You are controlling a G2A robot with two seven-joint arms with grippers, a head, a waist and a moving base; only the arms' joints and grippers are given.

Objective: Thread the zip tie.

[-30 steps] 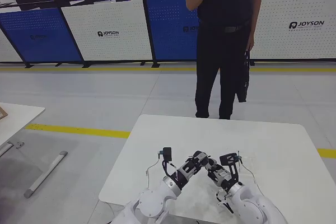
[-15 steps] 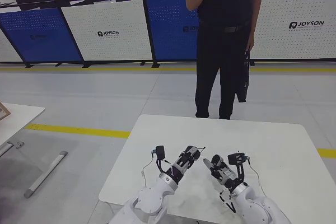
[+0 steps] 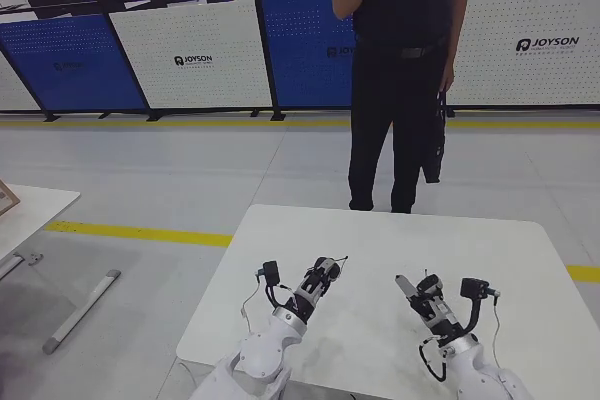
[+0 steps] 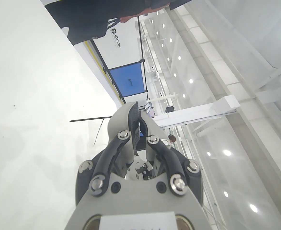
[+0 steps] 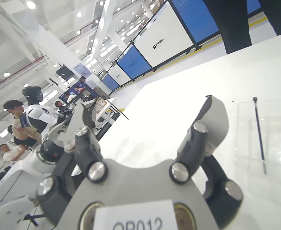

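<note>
1. Two arms are held well above the near half of the table [image 3: 480,240], well apart: left gripper [image 3: 325,268] toward the left edge, right gripper [image 3: 410,286] nearer the middle.
2. Left fingers are pressed together, seemingly pinching the zip tie [image 4: 90,119]. It looks light, springy and slick, so it is best held near its tip.
3. Right fingers are spread and empty. A spare tie [image 5: 259,130] lies in a clear tray [image 5: 279,125] just beside.

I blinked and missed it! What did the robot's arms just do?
The two grippers were close together in the middle and have now pulled apart. The left gripper swung out to its own side, shut on the zip tie. The right gripper swung the other way and is open. The table stayed put.
</note>
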